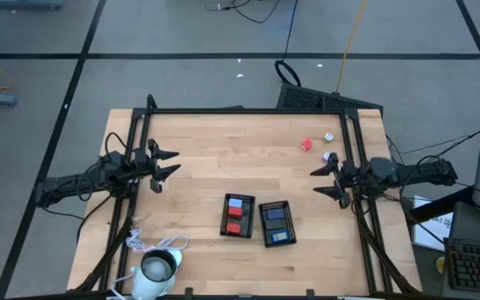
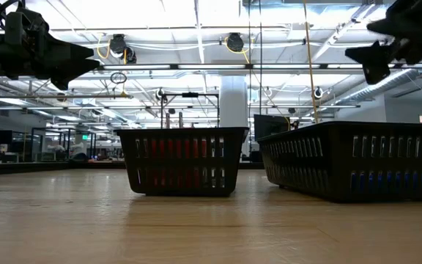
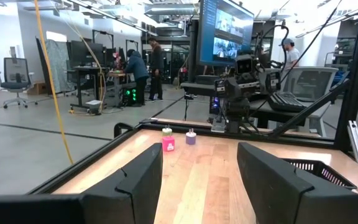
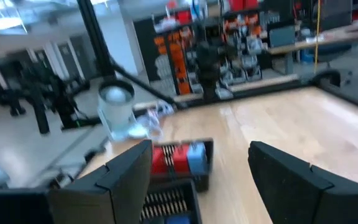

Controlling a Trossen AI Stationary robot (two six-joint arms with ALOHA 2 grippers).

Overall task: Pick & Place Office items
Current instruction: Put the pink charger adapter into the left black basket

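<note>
Though both black trays sit near the middle of the wooden worktop (image 1: 207,158), the level view shows only their slatted walls, with red and blue glimpsed dimly through the slots. From above, the left tray (image 1: 238,216) holds red blocks (image 1: 235,218) and a light blue block (image 1: 238,202); the right tray (image 1: 277,223) holds blue blocks (image 1: 278,237), hard to count. Three loose pieces lie near the far right corner: a red bit (image 1: 307,144), a pale round bit (image 1: 328,137) and a purplish one (image 1: 329,156), too small to tell shapes. No writing is readable anywhere. The left gripper (image 1: 167,163) hangs above the left edge, jaws spread wide and empty. The right gripper (image 1: 327,181) hangs above the right edge, jaws also wide, holding nothing. A white cup-like thing (image 1: 157,271) with a white cord rests at the near left corner, partly cut off.
</note>
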